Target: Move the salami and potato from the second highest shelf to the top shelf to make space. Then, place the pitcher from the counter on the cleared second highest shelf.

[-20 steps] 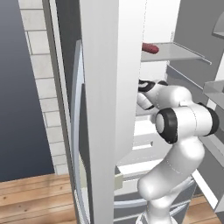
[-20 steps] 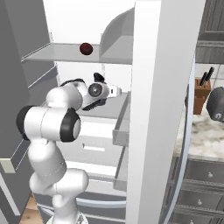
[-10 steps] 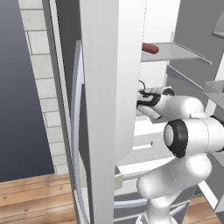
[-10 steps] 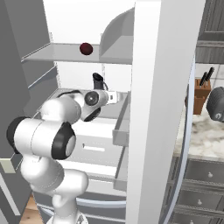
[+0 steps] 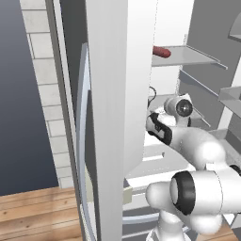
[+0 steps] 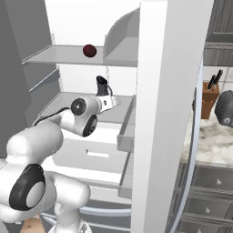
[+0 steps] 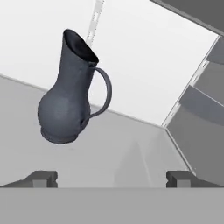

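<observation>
Hand view: dark grey, matte pitcher (image 7: 70, 94) with a flared spout and loop handle stands upright on the thin, flat, pale grey second highest shelf (image 7: 131, 157), near the white back wall. It looks tilted only because the camera is rolled. The two dark fingertips (image 7: 41, 178) of the gripper (image 7: 111, 179) are spread wide at the bottom edge, well apart from the pitcher, with nothing between them.

Right base view: only the pitcher's neck, spout and part of its handle show; its body is hidden behind the white wrist. The small dark red salami (image 6: 89, 50) lies on the pale grey top shelf (image 6: 54, 55), seen end-on, so it reads as a round blob. White fridge door (image 6: 166, 113) cuts off the right part of the shelves. White marble-look counter (image 6: 209, 136) is partly visible past it.

Left base view: salami (image 5: 161, 52) shows lengthwise, its left end cut off by the near door. The potato cannot be made out.
</observation>
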